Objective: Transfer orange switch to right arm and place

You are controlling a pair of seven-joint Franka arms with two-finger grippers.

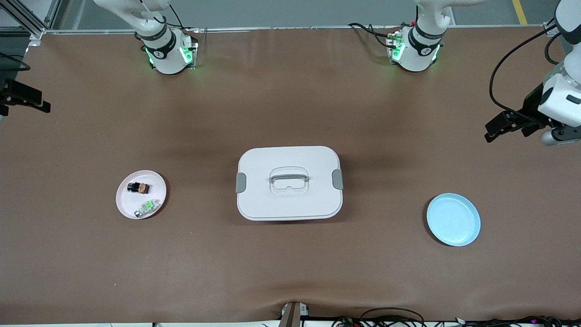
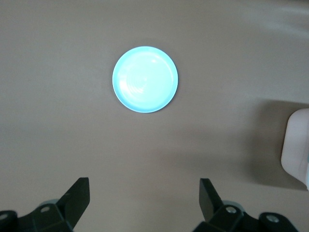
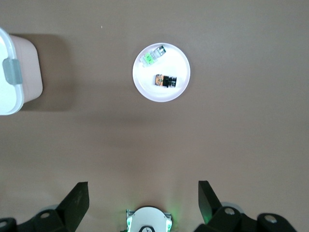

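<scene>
The orange switch (image 1: 140,187) (image 3: 164,80), a tiny black block with an orange-brown face, lies on a small pink plate (image 1: 125,200) (image 3: 145,89) toward the right arm's end of the table. Beside it on that plate lies a silvery part with a green face (image 1: 147,207) (image 3: 153,55). My right gripper (image 1: 41,103) (image 3: 144,195) hangs open and empty, high over its end of the table, far from the plate. My left gripper (image 1: 490,131) (image 2: 145,193) is open and empty, high over the left arm's end of the table.
A white lidded box (image 1: 289,204) (image 2: 297,145) (image 3: 14,72) with grey latches and a handle sits mid-table. A bare light-blue plate (image 1: 453,219) (image 2: 145,79) lies toward the left arm's end. The right arm's base (image 3: 148,221) shows between the right fingers.
</scene>
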